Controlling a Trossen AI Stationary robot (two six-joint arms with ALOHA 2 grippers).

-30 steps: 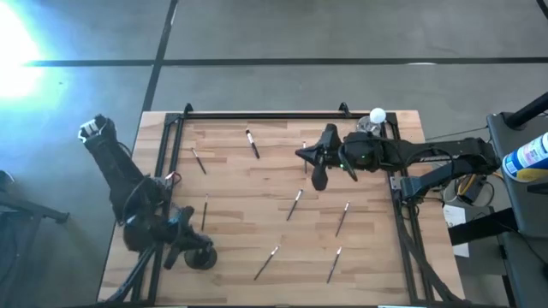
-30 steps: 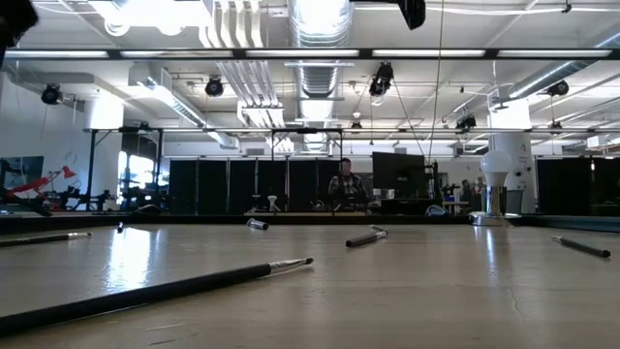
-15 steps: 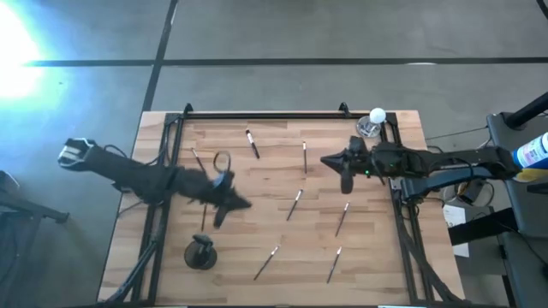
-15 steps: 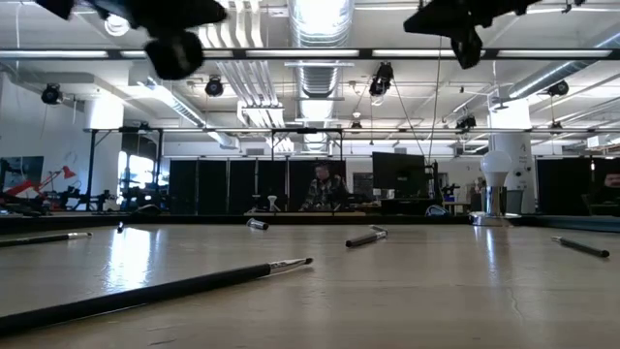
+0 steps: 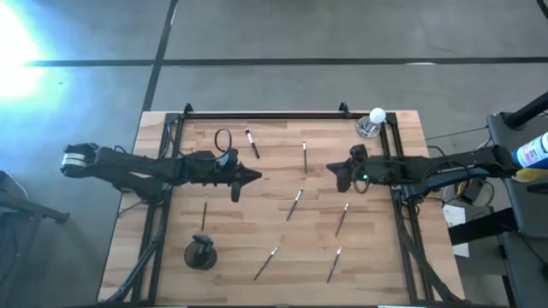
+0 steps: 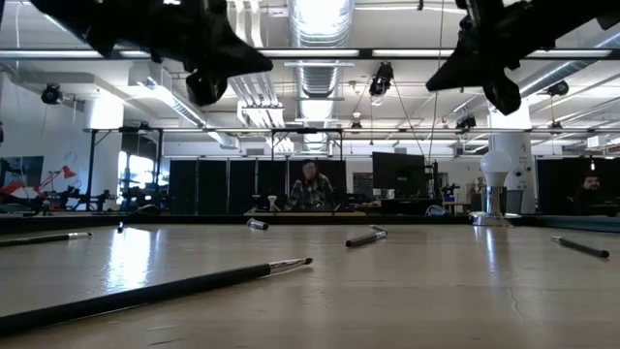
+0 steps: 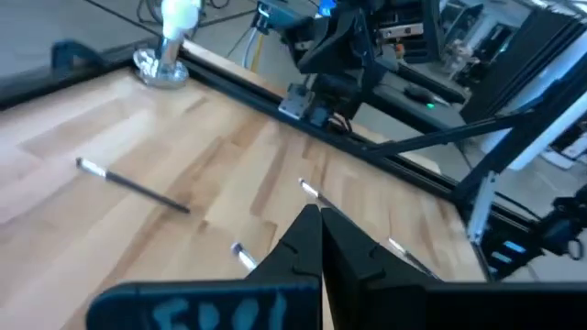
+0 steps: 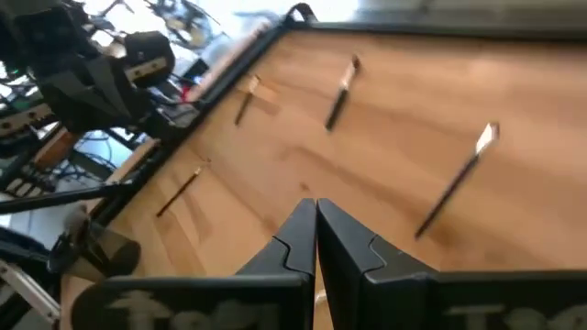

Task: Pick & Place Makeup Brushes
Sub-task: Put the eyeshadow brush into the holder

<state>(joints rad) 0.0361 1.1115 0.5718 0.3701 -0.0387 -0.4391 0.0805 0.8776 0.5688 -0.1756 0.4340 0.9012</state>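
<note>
Several thin makeup brushes lie flat and scattered on the wooden table: one point(image 5: 252, 143) toward the far edge, one point(image 5: 304, 156) beside it, one point(image 5: 295, 204) at the middle, others point(image 5: 342, 218) point(image 5: 267, 262) nearer. My left gripper point(image 5: 251, 177) is shut and empty, hovering above the table left of centre; its fingertips point(image 7: 319, 220) meet. My right gripper point(image 5: 334, 168) is also shut and empty, hovering right of centre, with fingertips point(image 8: 315, 215) together. In the low view both grippers hang high over the table, the left point(image 6: 208, 82) and the right point(image 6: 499, 92).
A dark round cup point(image 5: 200, 254) stands near the table's near-left corner. A white ball point(image 5: 377, 115) on a clear stand sits at the far-right corner. A black frame rail point(image 5: 265, 117) runs along the far edge. People show in the room beyond the table point(image 6: 310, 184).
My left arm has swung away from the cup at the near-left corner, toward the table's middle, and now reaches out level from the left. My right gripper has drawn back toward the table's right edge. Both grippers have come into the low view.
</note>
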